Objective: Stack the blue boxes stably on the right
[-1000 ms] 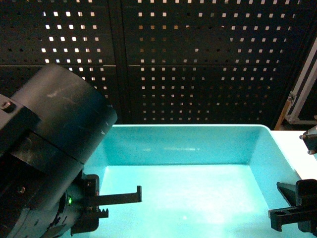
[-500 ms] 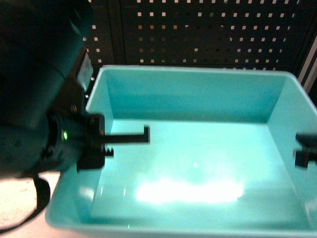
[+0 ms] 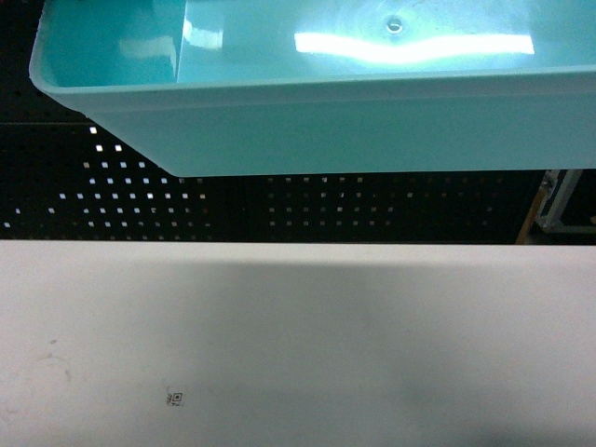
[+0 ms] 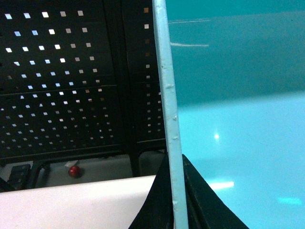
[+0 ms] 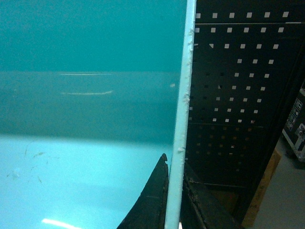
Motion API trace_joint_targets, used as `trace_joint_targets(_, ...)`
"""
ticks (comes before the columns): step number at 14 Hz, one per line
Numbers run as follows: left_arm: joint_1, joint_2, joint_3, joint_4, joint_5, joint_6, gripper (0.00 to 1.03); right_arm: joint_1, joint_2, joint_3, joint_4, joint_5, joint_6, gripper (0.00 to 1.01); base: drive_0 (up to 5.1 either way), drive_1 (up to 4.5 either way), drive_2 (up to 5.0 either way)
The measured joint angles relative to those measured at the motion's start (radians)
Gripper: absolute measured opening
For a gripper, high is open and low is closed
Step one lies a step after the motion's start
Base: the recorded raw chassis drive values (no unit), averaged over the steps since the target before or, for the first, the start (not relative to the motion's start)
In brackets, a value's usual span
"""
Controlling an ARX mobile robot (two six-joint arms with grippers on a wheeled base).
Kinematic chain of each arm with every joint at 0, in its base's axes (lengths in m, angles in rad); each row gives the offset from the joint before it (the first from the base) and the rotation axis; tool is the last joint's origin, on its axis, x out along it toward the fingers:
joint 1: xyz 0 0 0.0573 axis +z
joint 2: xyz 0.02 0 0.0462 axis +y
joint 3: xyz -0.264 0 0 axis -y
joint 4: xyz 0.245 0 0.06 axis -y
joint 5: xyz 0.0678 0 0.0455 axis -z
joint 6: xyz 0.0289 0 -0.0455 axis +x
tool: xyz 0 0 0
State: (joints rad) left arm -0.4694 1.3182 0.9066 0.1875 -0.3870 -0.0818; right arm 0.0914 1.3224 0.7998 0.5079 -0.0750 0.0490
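Turquoise plastic blue box [image 3: 372, 121] is held aloft above the white worktop [image 3: 298, 345], opposite side rims pinched by left gripper [image 4: 172, 200] and right gripper [image 5: 172, 200] fingers; judged light, stiff, slippery-walled, best gripped at rim.

Glossy smooth turquoise plastic tub [image 3: 372, 130] with rough burred rim, matt white table [image 3: 298, 345], perforated dark metal panel [image 3: 140, 196]
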Motion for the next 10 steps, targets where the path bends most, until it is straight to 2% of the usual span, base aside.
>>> trace_joint_targets(10, 0.002, 0.000, 0.000, 0.000, 0.002, 0.003, 0.02, 0.000, 0.000, 0.000, -0.001, -0.001, 0.000, 0.07, -1.7, -1.74, -1.7)
